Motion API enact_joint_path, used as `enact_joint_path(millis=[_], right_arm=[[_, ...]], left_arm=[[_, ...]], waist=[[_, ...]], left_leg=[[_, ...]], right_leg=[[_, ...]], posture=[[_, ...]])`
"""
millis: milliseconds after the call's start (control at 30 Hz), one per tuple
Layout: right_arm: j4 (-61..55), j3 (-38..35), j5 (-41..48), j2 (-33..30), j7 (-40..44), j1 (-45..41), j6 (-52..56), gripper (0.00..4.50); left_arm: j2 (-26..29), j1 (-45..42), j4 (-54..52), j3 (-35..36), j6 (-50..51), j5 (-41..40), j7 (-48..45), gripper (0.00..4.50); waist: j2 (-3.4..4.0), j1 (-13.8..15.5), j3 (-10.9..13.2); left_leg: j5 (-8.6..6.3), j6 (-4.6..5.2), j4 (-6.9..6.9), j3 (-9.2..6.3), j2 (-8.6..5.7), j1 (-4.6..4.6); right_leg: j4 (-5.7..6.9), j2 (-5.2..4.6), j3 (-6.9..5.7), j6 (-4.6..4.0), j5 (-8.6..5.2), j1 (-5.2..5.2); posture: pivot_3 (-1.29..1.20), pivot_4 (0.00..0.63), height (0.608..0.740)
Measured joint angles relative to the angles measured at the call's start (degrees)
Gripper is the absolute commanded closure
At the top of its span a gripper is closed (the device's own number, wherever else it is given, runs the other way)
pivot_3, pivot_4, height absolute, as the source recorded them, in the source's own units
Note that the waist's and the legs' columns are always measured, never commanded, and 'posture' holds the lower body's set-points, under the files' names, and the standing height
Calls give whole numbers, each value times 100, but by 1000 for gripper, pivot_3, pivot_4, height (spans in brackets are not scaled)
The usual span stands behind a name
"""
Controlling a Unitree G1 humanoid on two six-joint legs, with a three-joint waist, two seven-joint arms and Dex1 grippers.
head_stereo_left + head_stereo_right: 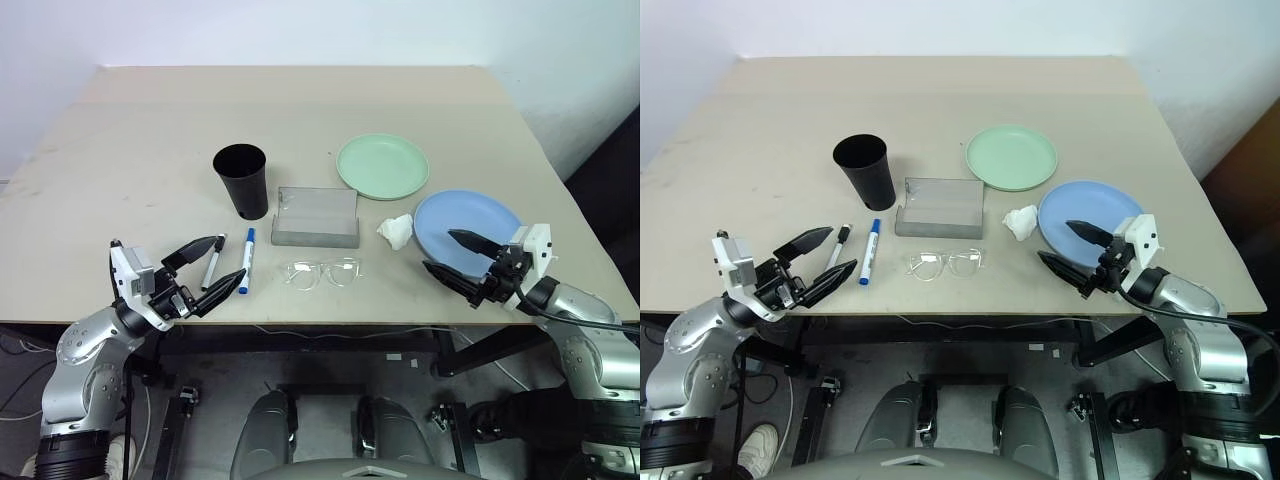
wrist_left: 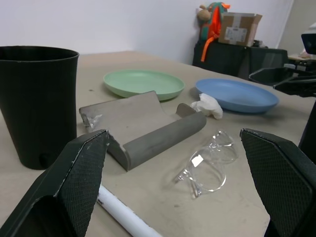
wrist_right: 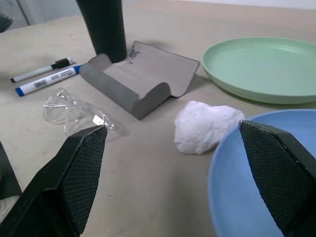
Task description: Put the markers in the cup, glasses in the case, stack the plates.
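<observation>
Left eye view is showing nothing sorted yet: the two markers [image 1: 229, 264] are lying side by side on the surface [image 1: 150, 130] just in front of the upright black cup [image 1: 241, 179], the clear glasses [image 1: 320, 272] are resting just before the open grey case [image 1: 316, 216], and the green plate [image 1: 382, 165] and blue plate [image 1: 466, 223] are sitting apart with a crumpled tissue [image 1: 396, 230] at the blue plate's left edge. The left gripper [image 1: 203, 272] is hovering beside the markers, jaws wide apart and empty; the right gripper [image 1: 458, 257] is hanging over the blue plate's near edge, jaws likewise apart. The likely risks: the slim markers rolling away under a closing pinch, the tall cup tipping if a marker strikes its rim, the transparent glasses being misjudged, and the tissue getting trapped between the plates.
</observation>
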Motion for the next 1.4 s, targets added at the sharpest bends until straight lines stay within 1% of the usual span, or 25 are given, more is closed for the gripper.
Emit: enact_joint_path(millis=[300,400,633,767,967,1067,1200,1400], right_arm=[[287,137,-91,12,-35,-332,7,0],[287,138,-88,-34,-77,-362,185,0],[249,177,-192,-403,-163,-554,708,0],[182,127,-196,-507,-226,-491,881,0],[7,161,-256,-565,-563,-519,1382,0],[13,277,-327,-758,-593,-604,1664,0],[-1,593,-484,-1064,-430,-667,1975,0],[109,1131,-1000,-890,-731,-1090,1995,0]], left_arm=[[-116,-53,-7,-107,2,21,120,36],[-156,-68,-8,-172,4,44,137,36],[-314,-464,152,-351,-78,203,124,36],[-372,-474,156,-479,-52,246,124,36],[-374,-474,169,-515,-19,253,111,36],[-374,-474,175,-518,-12,253,109,36],[-374,-475,221,-527,-15,267,95,36],[-375,-482,253,-574,-68,379,87,36]], waist=[[0,0,0],[0,2,0],[0,-3,0],[0,1,0],[1,-2,0],[1,-4,0],[1,1,0],[1,-49,0]], left_leg=[[1,2,2,1,0,-1],[1,1,4,2,0,-1],[1,1,19,2,1,-1],[6,11,19,2,1,-4],[0,1,31,0,3,-4],[-2,1,35,0,3,-4],[-2,2,34,-1,3,-5],[-2,3,38,1,4,-10]], right_leg=[[6,1,1,0,0,5],[7,1,2,0,1,5],[13,1,3,0,1,8],[14,1,3,0,1,7],[19,1,2,0,1,3],[18,0,3,0,1,-5],[16,0,2,0,1,-5],[23,0,3,0,2,-7]], posture=[[0,150,735],[0,150,735],[0,150,735],[0,150,735],[0,150,735],[0,150,735],[0,150,735],[0,150,735]])
